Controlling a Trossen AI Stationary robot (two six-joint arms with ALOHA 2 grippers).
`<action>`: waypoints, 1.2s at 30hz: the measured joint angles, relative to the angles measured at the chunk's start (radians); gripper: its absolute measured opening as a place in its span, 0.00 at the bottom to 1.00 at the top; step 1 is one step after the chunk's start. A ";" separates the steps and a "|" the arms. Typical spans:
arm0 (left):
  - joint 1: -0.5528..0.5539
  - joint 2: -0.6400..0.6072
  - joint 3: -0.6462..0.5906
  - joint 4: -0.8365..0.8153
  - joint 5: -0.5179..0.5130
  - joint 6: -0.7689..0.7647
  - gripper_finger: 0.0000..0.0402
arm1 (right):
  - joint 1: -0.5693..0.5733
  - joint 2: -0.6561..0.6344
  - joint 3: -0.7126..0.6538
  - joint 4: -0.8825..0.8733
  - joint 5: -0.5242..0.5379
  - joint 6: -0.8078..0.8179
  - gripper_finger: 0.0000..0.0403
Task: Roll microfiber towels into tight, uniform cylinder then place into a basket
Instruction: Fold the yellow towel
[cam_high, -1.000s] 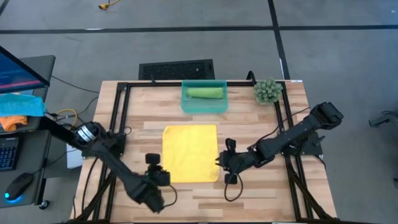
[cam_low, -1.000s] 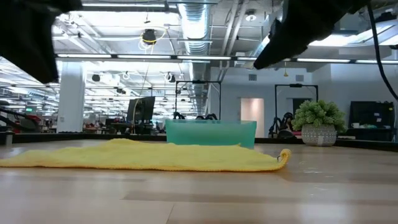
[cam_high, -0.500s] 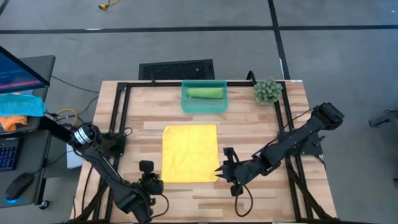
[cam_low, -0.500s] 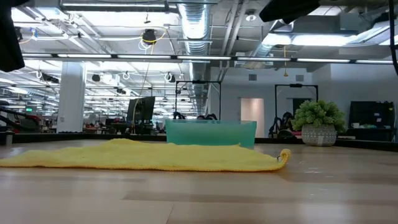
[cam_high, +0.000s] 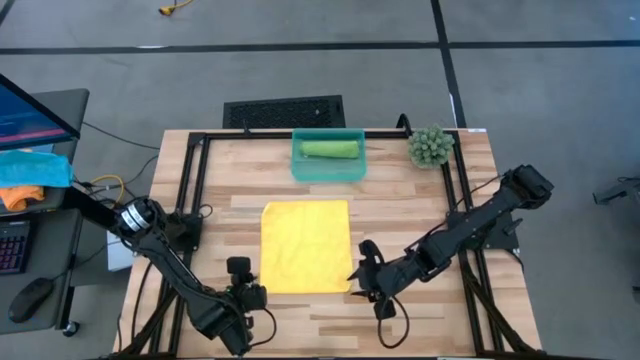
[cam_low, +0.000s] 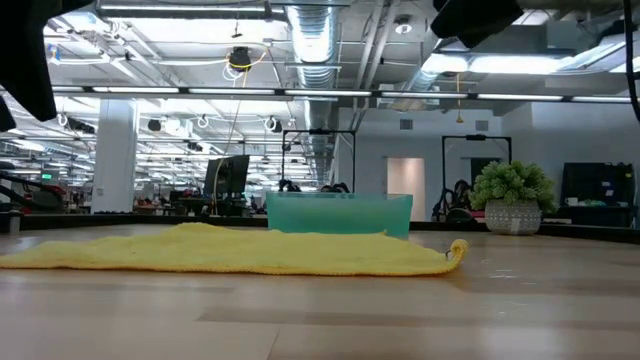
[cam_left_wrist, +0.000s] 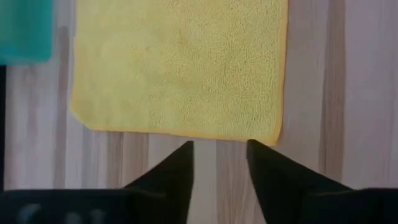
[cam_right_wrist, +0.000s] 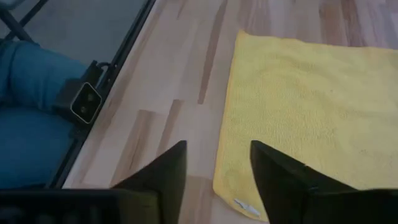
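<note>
We see a wooden counter (cam_high: 400, 200) over grey floor, one yellow towel (cam_high: 306, 246) flat, one green towel (cam_high: 330, 149) rolled in one basket (cam_high: 327, 169). Left hand (cam_high: 240, 268) and right hand (cam_high: 362, 270) gape, empty, beside the yellow towel's near corners.

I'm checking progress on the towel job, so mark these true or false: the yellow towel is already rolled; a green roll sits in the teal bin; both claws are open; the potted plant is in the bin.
1. The bright yellow microfiber towel is already rolled. False: it lies flat on the wooden table.
2. A light green rolled towel sits in the translucent teal plastic bin. True.
3. The left claw and right claw are open, holding nothing. True.
4. The small green potted plant is in the bin. False: it stands on the table beside it.
</note>
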 joint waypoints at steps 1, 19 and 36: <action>0.001 0.000 0.000 0.001 0.000 0.000 0.39 | 0.000 0.007 0.000 0.001 0.002 -0.008 0.51; 0.021 0.002 -0.271 0.408 0.013 0.096 0.46 | -0.035 0.317 0.000 0.109 0.038 -0.127 0.56; 0.066 -0.003 -0.369 0.637 0.019 0.183 0.46 | -0.033 0.329 0.000 -0.020 0.024 0.031 0.55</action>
